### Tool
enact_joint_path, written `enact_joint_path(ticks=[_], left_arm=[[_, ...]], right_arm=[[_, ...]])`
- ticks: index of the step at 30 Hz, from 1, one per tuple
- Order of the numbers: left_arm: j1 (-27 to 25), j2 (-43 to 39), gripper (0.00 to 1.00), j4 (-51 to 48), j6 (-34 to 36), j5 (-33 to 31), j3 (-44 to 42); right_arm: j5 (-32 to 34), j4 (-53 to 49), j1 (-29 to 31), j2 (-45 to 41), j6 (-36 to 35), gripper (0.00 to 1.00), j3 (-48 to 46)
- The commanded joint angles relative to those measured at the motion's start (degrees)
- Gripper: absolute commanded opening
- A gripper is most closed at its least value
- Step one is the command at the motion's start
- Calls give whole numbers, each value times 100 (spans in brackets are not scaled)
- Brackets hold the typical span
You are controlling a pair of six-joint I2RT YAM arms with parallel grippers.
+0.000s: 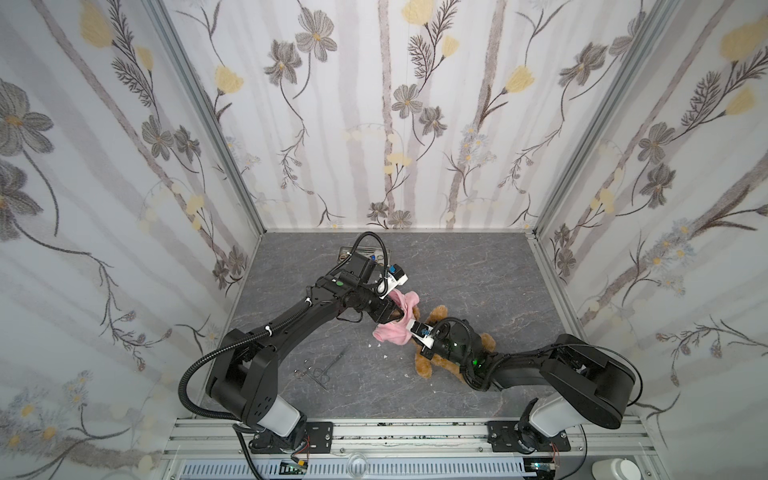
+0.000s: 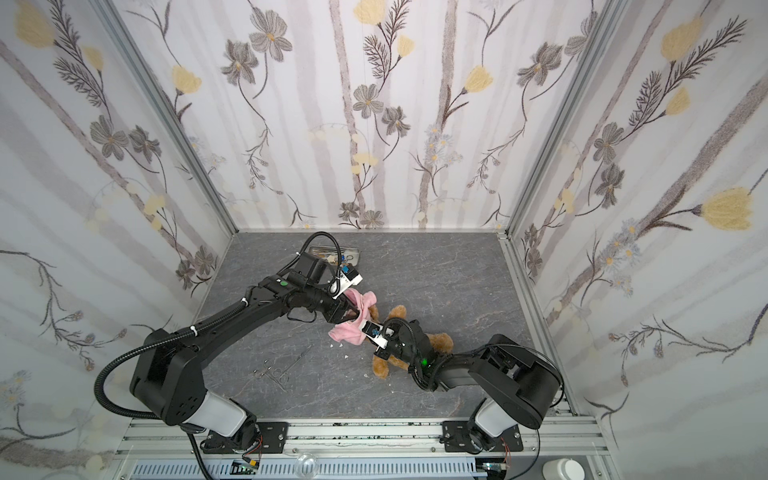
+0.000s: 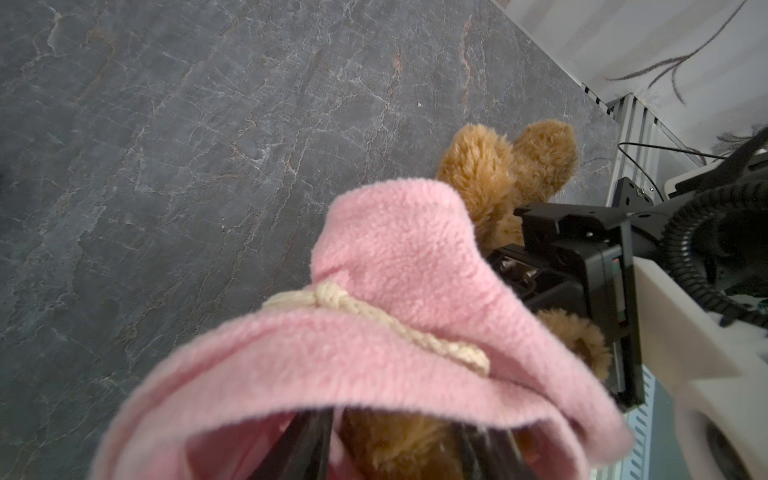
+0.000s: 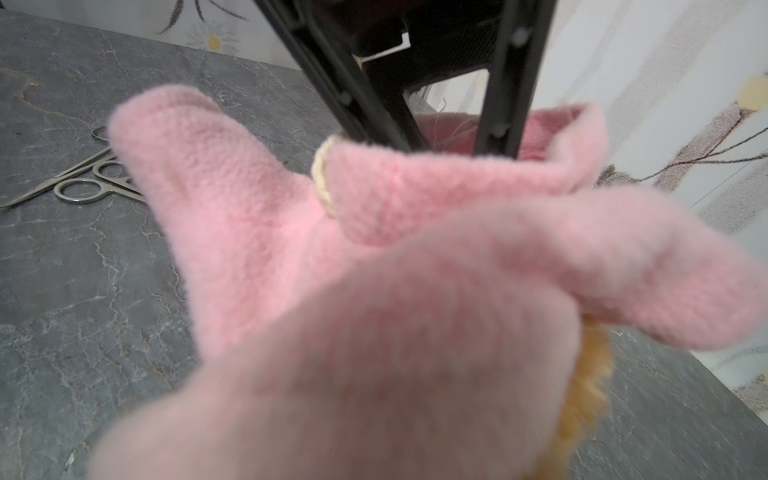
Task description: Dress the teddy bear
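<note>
The golden-brown teddy bear (image 1: 438, 312) (image 2: 381, 368) lies on the grey table, mostly under my right arm. A pink fleece shirt (image 1: 392, 332) (image 2: 349, 332) with a cream cord hangs bunched at the bear's upper end. My left gripper (image 1: 400, 312) (image 3: 395, 419) is inside the shirt (image 3: 395, 257). It is open, with brown fur between its fingers (image 4: 365, 95). My right gripper (image 1: 406, 323) meets the shirt's lower edge. The shirt (image 4: 374, 291) drapes over its jaws and hides them. Bear fur (image 4: 590, 374) shows beside the cloth, and the bear's legs (image 3: 498, 166) show beyond the shirt.
Steel scissors and forceps (image 1: 320, 370) (image 4: 83, 187) lie on the table left of the bear. A metal tray (image 1: 357, 251) with small tools sits at the back, behind my left arm. Small white scraps (image 1: 379, 345) lie near the shirt. Floral walls enclose three sides.
</note>
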Motion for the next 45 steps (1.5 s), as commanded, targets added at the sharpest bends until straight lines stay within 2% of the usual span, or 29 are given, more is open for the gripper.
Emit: enact_joint_path(ticks=[1, 13, 19, 24, 32, 40, 44, 45], left_arm=[[-11, 70, 47, -84, 333, 232, -7], [-164, 105, 58, -86, 393, 949, -358], [-211, 290, 65, -21, 79, 1257, -259], [-258, 528, 64, 58, -253, 1303, -177], [-305, 511, 45, 390, -604, 1875, -277], [-218, 285, 17, 415, -686, 1583, -387], [-83, 168, 1, 457, -745, 1432, -318], [-42, 127, 0, 480, -761, 1373, -291]], right_arm=[[-136, 258, 2, -50, -92, 15, 50], [-220, 686, -38, -88, 128, 15, 26], [-333, 1004, -39, -81, 219, 15, 56], [-429, 1389, -23, 18, 453, 16, 149], [-75, 2187, -3, 360, 739, 18, 279], [127, 2431, -80, 527, 691, 21, 165], [231, 2372, -185, 440, 690, 27, -137], [273, 2323, -188, 394, 699, 29, -192]])
